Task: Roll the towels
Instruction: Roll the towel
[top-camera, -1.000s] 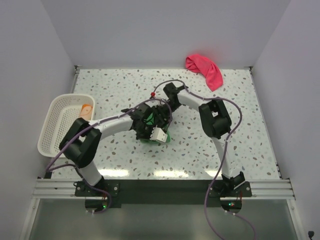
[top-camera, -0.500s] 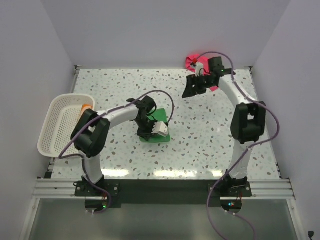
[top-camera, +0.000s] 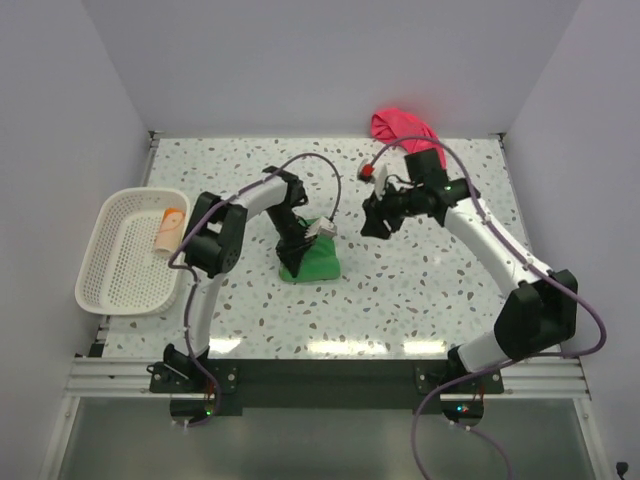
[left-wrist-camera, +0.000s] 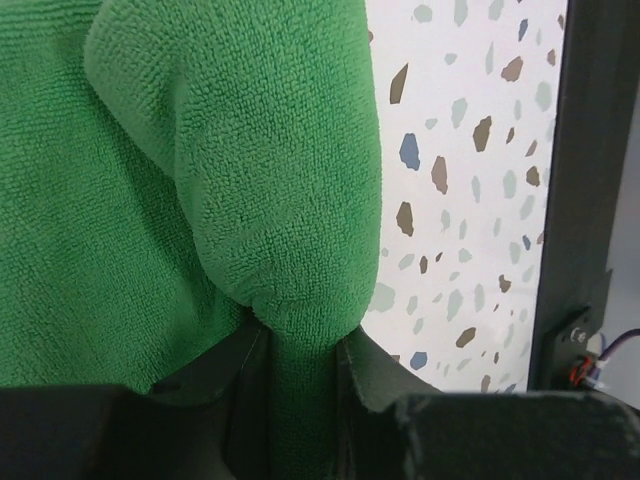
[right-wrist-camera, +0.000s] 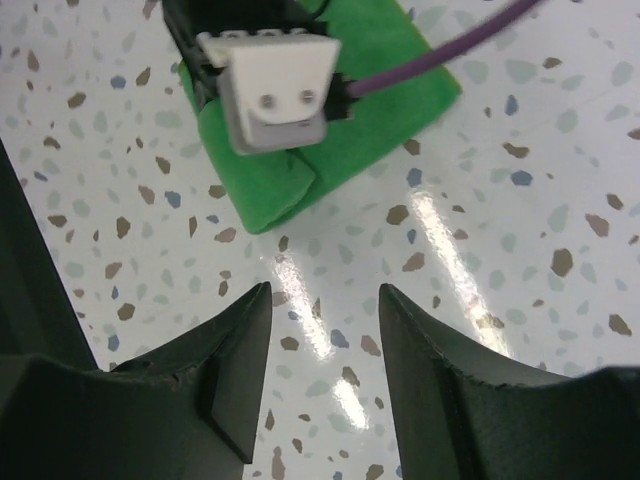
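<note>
We see white speckled terrazzo tabletop (top-camera: 430, 300) boxed by plain pale walls (top-camera: 300, 60); white plastic mesh basket (top-camera: 105, 285) at left edge holds peach-orange towel (top-camera: 170, 228); bright green towel (top-camera: 315, 265) right of basket, fold pinched in left gripper (left-wrist-camera: 300, 365); right gripper (right-wrist-camera: 322, 300) gapes empty farther right; crumpled pink-red towel (top-camera: 402, 126) farthest from basket, by back wall.
</note>
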